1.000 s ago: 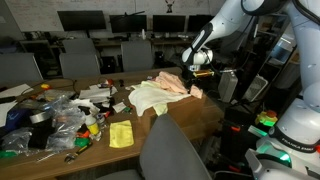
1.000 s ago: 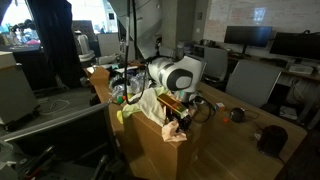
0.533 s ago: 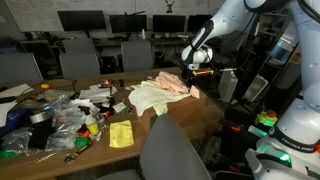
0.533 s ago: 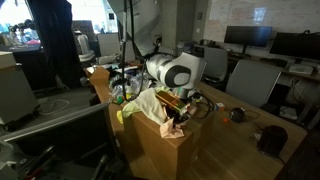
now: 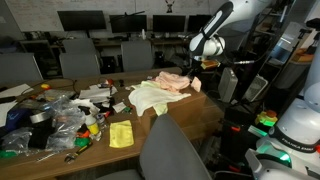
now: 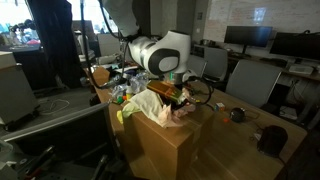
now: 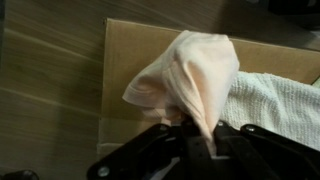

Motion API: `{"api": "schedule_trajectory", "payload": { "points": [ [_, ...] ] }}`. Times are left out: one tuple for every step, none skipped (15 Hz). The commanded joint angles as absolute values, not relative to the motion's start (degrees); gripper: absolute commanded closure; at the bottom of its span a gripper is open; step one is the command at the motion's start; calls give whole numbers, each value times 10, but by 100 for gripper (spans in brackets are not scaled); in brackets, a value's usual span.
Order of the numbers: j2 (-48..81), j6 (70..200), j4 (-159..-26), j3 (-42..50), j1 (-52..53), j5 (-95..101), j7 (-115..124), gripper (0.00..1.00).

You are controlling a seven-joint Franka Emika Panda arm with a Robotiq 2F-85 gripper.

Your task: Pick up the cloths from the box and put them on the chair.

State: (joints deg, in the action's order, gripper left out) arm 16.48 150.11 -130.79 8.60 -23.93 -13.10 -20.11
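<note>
A cardboard box stands at the table's end; it also shows in the other exterior view and the wrist view. A pink cloth and a pale yellow-white cloth lie heaped on it. My gripper is above the box's far side, shut on the pink cloth, which hangs from the jaws in the wrist view. The white cloth lies beside it. A grey chair stands in the foreground before the box.
The wooden table carries plastic bags, small toys and a yellow cloth. Office chairs and monitors line the back. A dark object and cables lie on the table beyond the box.
My gripper has risen and moved away from the box top, lifting part of the pink cloth with it. The other cloth has stayed in place.
</note>
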Motion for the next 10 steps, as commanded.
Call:
{"api": "schedule_trajectory", "payload": {
  "points": [
    [26,1555,-1431,74,-248,-172,-301,98],
    [-6,1569,-1458,65,-256,-197,-338,98],
    [-32,1574,-1476,67,-254,-222,-367,98],
    [-60,1582,-1496,69,-252,-252,-403,98],
    [-89,1579,-1514,76,-247,-280,-435,98],
    [-116,1575,-1529,83,-243,-306,-469,98],
    [-141,1569,-1542,91,-239,-329,-497,98],
    [-164,1566,-1552,98,-236,-349,-520,98],
    [-186,1565,-1561,104,-233,-368,-541,98],
    [-208,1564,-1568,111,-229,-390,-560,98]
  ]
}}
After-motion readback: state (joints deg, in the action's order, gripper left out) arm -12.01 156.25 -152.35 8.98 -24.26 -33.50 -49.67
